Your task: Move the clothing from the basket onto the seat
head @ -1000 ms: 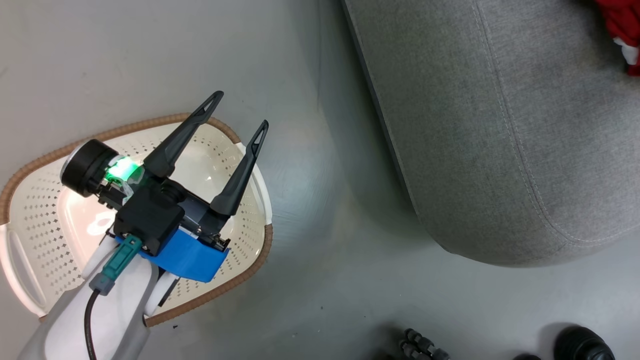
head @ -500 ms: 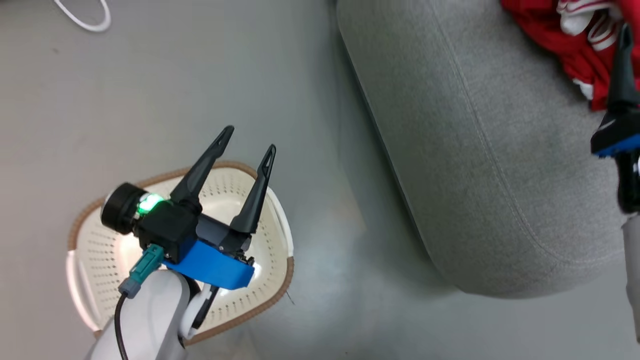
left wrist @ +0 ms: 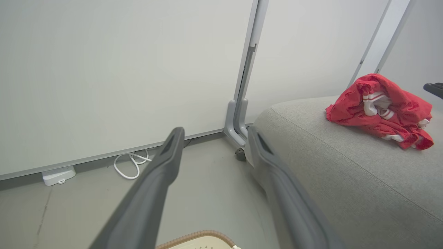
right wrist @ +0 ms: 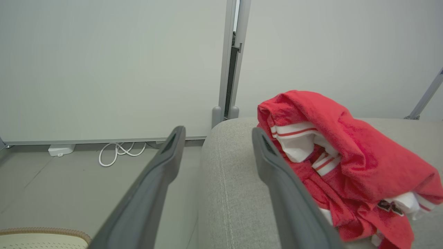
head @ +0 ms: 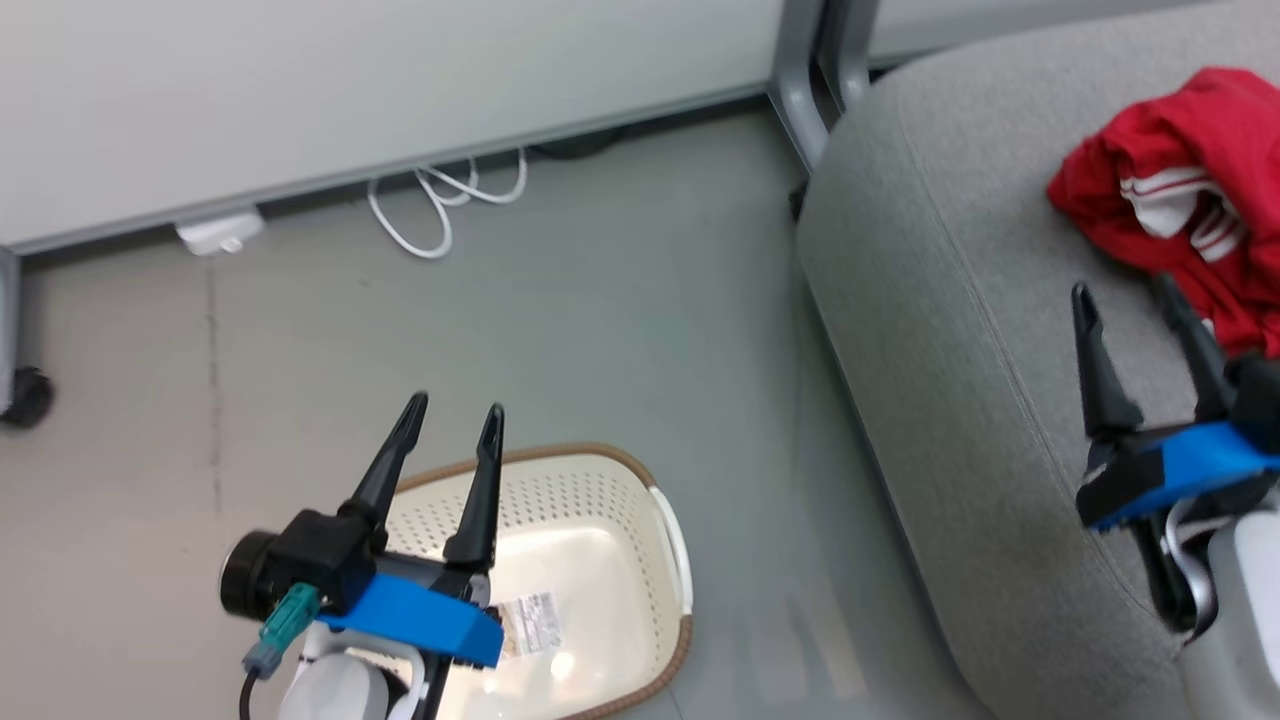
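Note:
The clothing (head: pixel 1190 190) is a crumpled red heap with white stripes lying on the light-grey seat (head: pixel 950 330). My right gripper (head: pixel 1120 290) hovers open over the seat, just short of the heap, with nothing between its fingers. In the right wrist view the clothing (right wrist: pixel 332 152) sits beyond and right of that gripper (right wrist: pixel 218 129). The cream basket (head: pixel 560 455) stands on the floor, showing only a label on its bottom. My left gripper (head: pixel 455 408) is open and bare above the basket's far rim. The left wrist view shows the gripper (left wrist: pixel 214 131), seat (left wrist: pixel 346 166), clothing (left wrist: pixel 380 110) and basket rim (left wrist: pixel 197 235).
A pale partition wall runs along the back, with a grey post (head: pixel 800 70) at the seat's corner. A white cable (head: pixel 440 200) and a small white box (head: pixel 215 232) lie at its foot. A dark caster (head: pixel 25 395) sits far left. Grey floor separates basket and seat.
The head camera has swung up, so the wall and cable now show. My right gripper has come into fuller view over the seat, drawn back from the clothing. Both grippers stay open.

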### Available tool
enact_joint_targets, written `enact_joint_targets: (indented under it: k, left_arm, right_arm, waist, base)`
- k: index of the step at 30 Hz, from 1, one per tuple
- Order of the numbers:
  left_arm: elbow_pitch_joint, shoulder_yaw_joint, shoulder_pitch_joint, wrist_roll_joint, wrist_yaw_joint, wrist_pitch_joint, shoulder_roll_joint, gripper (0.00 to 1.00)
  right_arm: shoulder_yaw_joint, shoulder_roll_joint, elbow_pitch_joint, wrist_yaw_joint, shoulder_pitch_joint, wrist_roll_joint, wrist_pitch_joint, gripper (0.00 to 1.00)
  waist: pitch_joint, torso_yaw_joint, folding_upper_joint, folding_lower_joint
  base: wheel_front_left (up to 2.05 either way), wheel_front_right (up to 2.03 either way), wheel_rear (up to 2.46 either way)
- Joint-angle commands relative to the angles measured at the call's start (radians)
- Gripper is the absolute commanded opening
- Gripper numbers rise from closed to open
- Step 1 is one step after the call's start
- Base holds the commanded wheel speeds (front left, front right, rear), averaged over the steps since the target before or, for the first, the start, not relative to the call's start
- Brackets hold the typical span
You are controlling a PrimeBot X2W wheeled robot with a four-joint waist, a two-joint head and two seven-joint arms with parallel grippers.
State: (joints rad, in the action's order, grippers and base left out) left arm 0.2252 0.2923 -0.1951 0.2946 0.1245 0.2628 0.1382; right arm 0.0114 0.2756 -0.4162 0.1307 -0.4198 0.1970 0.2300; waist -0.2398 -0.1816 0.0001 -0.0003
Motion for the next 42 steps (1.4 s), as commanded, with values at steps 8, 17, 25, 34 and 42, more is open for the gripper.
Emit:
enact_joint_targets:
  k: [8,17,25,34,42]
  left_arm:
    - [0.044,-0.101,0.108,-0.015,0.009,0.003,-0.042,1.00]
    - [0.081,-0.161,0.165,-0.025,0.009,0.003,-0.041,1.00]
    - [0.116,-0.186,0.160,-0.010,0.007,0.003,-0.028,1.00]
    - [0.122,-0.186,0.169,-0.004,0.006,0.003,-0.034,1.00]
    - [0.123,-0.180,0.169,-0.002,0.005,0.000,-0.039,0.00]
  right_arm:
    - [0.024,-0.062,0.129,0.000,0.217,-0.001,-0.050,1.00]
    - [0.033,-0.127,0.222,0.000,0.362,-0.030,-0.062,1.00]
    - [0.036,-0.167,0.244,0.000,0.417,-0.046,-0.067,1.00]
    - [0.031,-0.176,0.250,0.000,0.424,-0.049,-0.071,1.00]
    - [0.028,-0.175,0.242,0.000,0.408,-0.044,-0.070,0.00]
  waist:
    - [0.193,0.162,-0.0001,0.0003]
    - [0.265,0.241,-0.0001,0.0003]
    - [0.279,0.262,-0.0001,0.0003]
    - [0.276,0.250,-0.0001,0.0003]
    - [0.275,0.243,-0.0001,0.0003]
  base:
    - [0.00,0.00,0.00]
    - [0.00,0.00,0.00]
    - [0.00,0.00,0.00]
    - [0.00,0.00,0.00]
    - [0.00,0.00,0.00]
